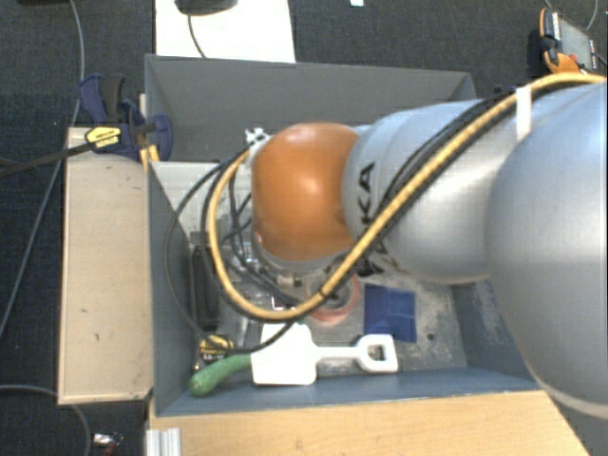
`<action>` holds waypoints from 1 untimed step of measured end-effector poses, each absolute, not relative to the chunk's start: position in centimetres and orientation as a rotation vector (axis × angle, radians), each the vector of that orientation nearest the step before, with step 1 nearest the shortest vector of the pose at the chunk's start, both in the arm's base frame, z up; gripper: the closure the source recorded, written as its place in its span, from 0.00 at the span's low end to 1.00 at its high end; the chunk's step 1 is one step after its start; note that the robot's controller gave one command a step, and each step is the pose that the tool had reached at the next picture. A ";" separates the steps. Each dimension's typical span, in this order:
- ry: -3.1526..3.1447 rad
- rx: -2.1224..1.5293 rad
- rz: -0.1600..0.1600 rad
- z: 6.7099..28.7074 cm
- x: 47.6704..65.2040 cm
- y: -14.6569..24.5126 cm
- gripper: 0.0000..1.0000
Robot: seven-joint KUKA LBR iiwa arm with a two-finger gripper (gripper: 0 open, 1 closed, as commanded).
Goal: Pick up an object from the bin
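Observation:
My gripper (271,278) reaches down into the left middle of the bin, and what I see of it is its grey metal body below the arm's orange cover. Just in front of it lies a white plastic toy shovel (313,357), blade to the left and looped handle to the right. A green-handled tool (217,373) lies at the shovel's left, near the front wall. A reddish round thing (340,310) peeks out under the arm, to the gripper's right. A flat blue square (391,312) lies beside it.
A long black thing (201,288) lies along the left wall, with a small yellow-and-black piece (215,346) in front of it. The arm and its cables cover the bin's middle and right side.

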State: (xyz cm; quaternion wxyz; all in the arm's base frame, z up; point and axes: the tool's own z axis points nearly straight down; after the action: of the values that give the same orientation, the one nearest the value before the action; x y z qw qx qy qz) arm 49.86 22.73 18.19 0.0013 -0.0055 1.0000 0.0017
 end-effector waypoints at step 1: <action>3.131 -0.131 0.008 21.7 51.7 21.6 0.00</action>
State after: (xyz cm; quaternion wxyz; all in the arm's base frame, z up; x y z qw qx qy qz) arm 51.68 21.58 21.73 0.0040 -0.0418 0.9991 0.0024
